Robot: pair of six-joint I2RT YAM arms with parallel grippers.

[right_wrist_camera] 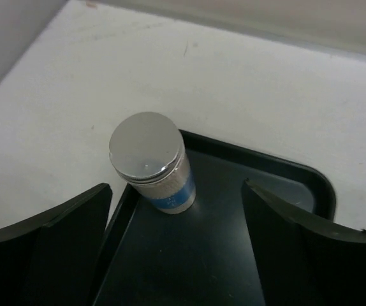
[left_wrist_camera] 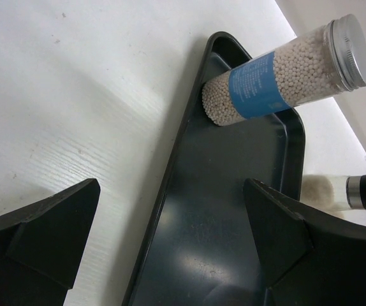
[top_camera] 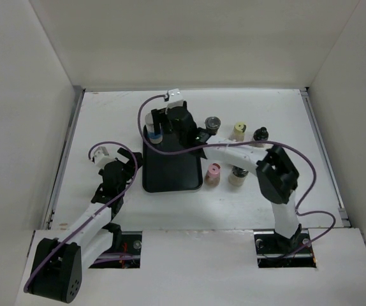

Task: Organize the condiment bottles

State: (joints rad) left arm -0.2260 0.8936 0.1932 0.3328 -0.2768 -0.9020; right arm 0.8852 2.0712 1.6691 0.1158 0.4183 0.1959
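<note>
A clear cylindrical bottle [right_wrist_camera: 152,166] of white beads, blue-banded with a smooth metal cap, stands upright in the glossy black tray's [top_camera: 170,175] far-left corner. The right gripper [right_wrist_camera: 176,191] and left gripper [left_wrist_camera: 170,185] both have jaws apart, empty. The worktop [top_camera: 266,108] is matte white.

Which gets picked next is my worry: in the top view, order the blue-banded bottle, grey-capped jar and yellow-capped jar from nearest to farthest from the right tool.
1. Blue-banded bottle, in the far-left corner of the tray, beside the right tool.
2. Grey-capped jar, just right of the tray.
3. Yellow-capped jar, farther right.
</note>
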